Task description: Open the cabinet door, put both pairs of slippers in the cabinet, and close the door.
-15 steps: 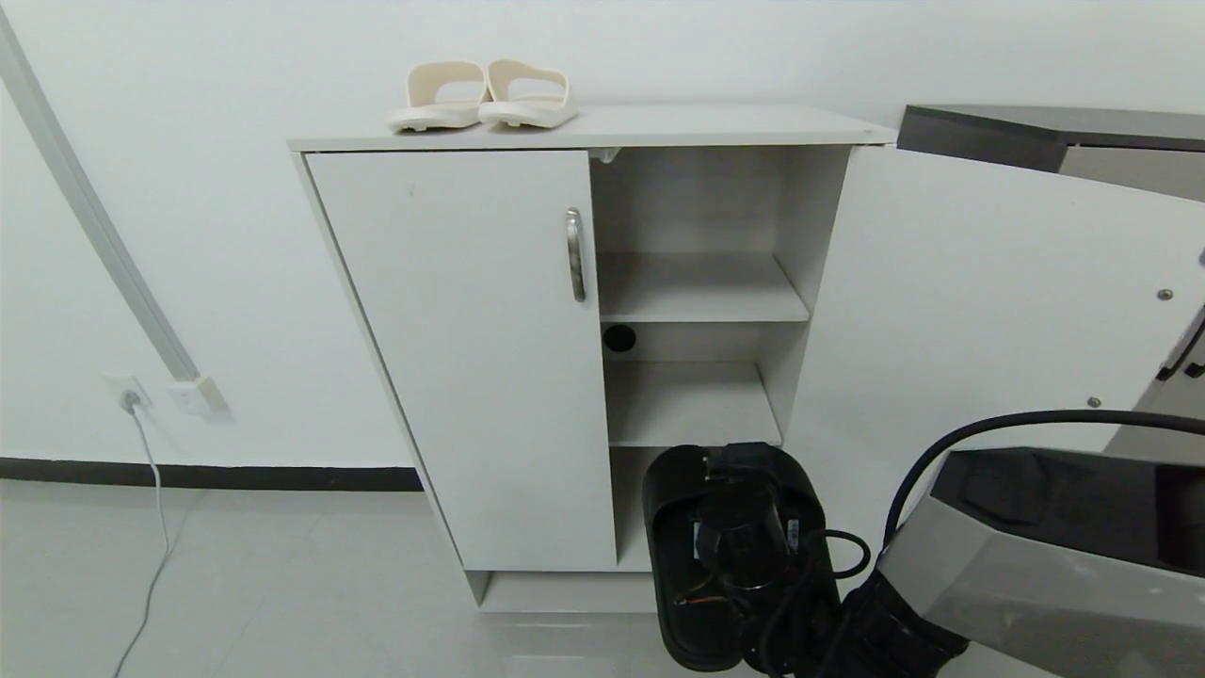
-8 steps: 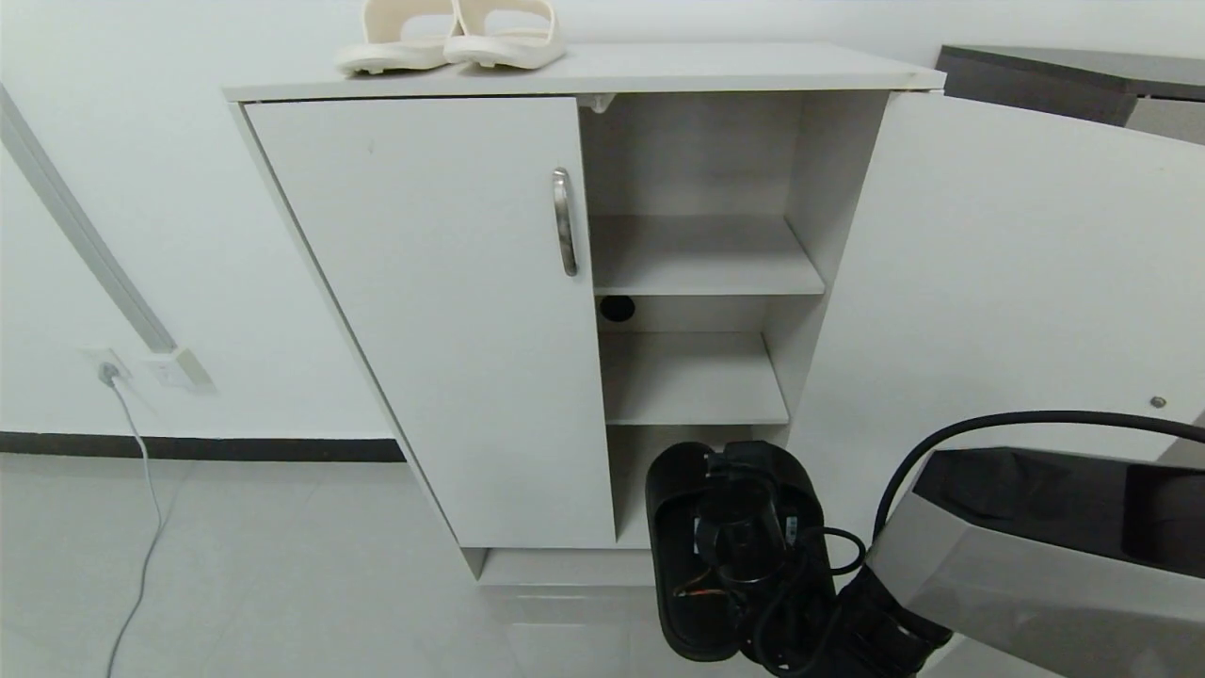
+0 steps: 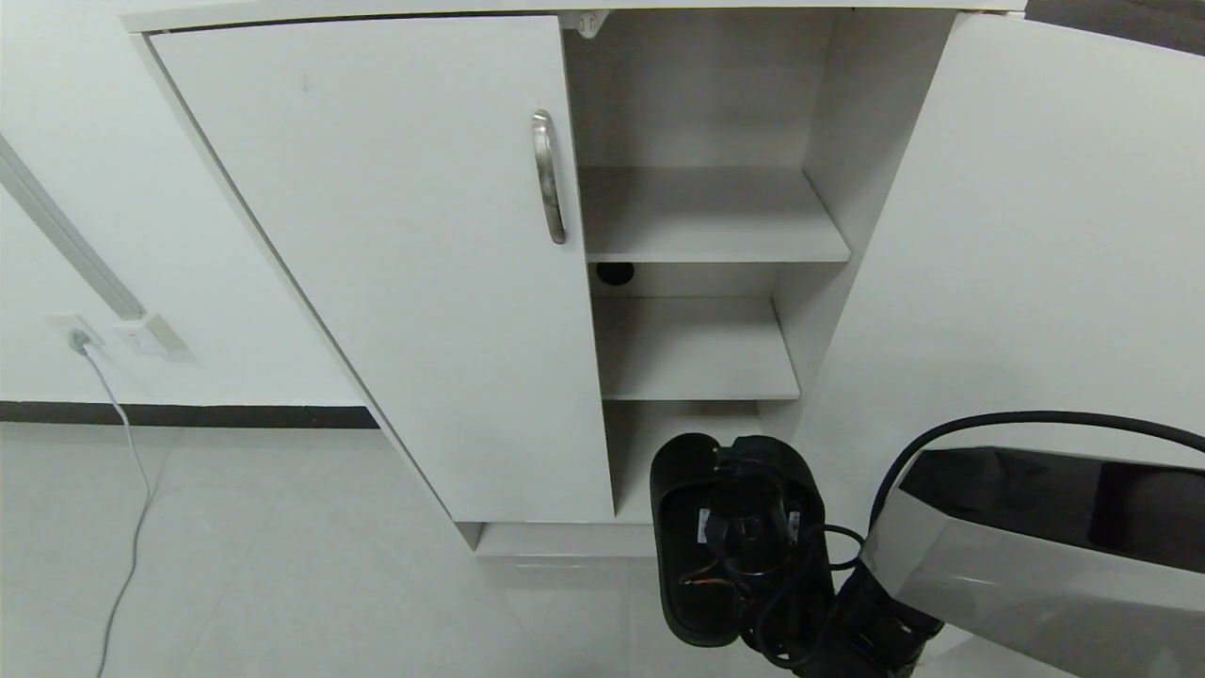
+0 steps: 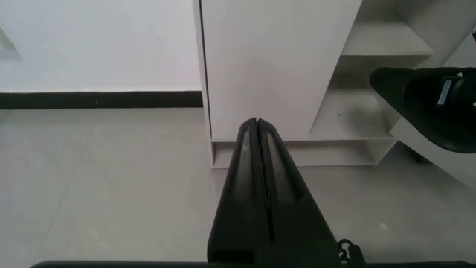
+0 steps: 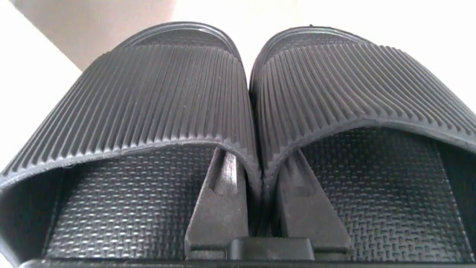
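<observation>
The white cabinet (image 3: 377, 235) stands with its left door shut and its right door (image 3: 1017, 235) swung wide open. Two bare shelves (image 3: 706, 226) and a bottom compartment (image 3: 640, 461) show inside. My right gripper (image 3: 744, 532) is shut on a pair of black slippers (image 3: 682, 527), held side by side just in front of the bottom compartment. In the right wrist view its fingers (image 5: 219, 201) pinch the two inner walls of the black slippers (image 5: 163, 97) together. My left gripper (image 4: 256, 123) hangs shut and empty over the floor, left of the black slippers (image 4: 431, 104).
A metal handle (image 3: 549, 179) sits on the shut left door. A wall socket (image 3: 80, 339) with a grey cable (image 3: 132, 527) trailing onto the tiled floor lies to the left. A slanted conduit (image 3: 56, 235) runs down the wall.
The head camera has moved in and tilted down, so the cabinet top with the beige slippers has left the picture. The black slippers stay in the right gripper before the bottom compartment.
</observation>
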